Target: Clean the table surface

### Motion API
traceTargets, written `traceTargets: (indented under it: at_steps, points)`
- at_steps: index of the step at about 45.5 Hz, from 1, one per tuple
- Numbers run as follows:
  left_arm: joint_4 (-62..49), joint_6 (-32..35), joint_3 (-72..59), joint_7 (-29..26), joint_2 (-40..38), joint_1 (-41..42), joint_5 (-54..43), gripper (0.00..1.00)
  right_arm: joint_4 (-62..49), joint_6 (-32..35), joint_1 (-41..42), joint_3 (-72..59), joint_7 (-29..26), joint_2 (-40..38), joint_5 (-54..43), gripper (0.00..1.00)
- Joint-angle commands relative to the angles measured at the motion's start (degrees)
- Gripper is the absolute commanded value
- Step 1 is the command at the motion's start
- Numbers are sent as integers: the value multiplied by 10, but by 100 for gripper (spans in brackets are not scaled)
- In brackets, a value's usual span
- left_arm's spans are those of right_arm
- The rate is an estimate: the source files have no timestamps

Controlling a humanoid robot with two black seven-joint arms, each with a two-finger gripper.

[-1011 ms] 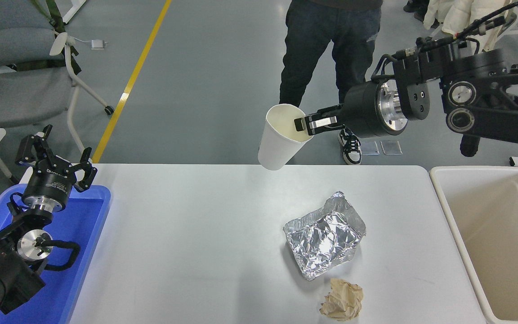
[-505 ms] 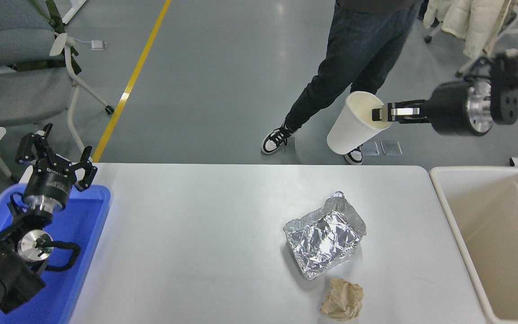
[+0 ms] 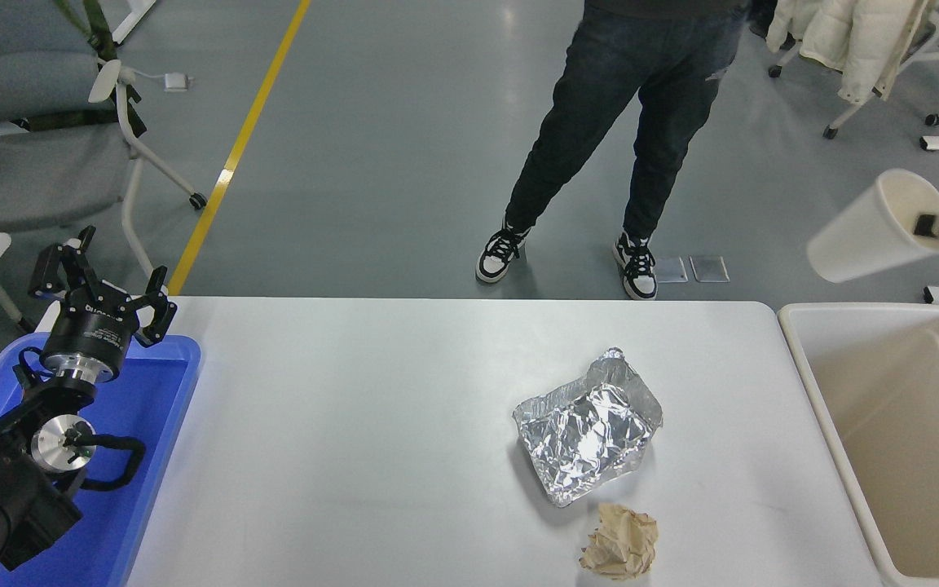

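The white table surface (image 3: pixel 355 424) fills the middle of the head view. On its right half lie a crumpled silver foil tray (image 3: pixel 588 432) and, nearer the front edge, a ball of crumpled brown paper (image 3: pixel 620 552). A white paper cup (image 3: pixel 873 228) hangs tilted in the air at the right edge, above the far end of the beige bin (image 3: pixel 812 383). My right gripper (image 3: pixel 930 223) is shut on the cup's rim, and most of that arm is out of frame. My left gripper (image 3: pixel 103 281) is parked open over the blue tray (image 3: pixel 172 391) at the lower left.
A person (image 3: pixel 624 122) in dark trousers and black-and-white trainers stands just beyond the table's far edge. Grey chairs stand at the upper left, and a white chair with a pale coat at the upper right.
My right gripper has carried the cup from above the table's far middle rightward to over the bin. The person has shifted stance. The foil and paper have not moved.
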Motion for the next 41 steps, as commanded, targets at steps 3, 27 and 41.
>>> traceTargets:
  at_steps: [3,27,41]
  points:
    - [0,0,0,0,0,0,1,100,-139,-59,-146,1,67,18,34,0]
    - [0,0,0,0,0,0,0,100,-424,-142,-417,20,105,238,273,0]
    - [-1,0,0,0,0,0,0,100,-643,-136,-517,62,105,383,283,0]
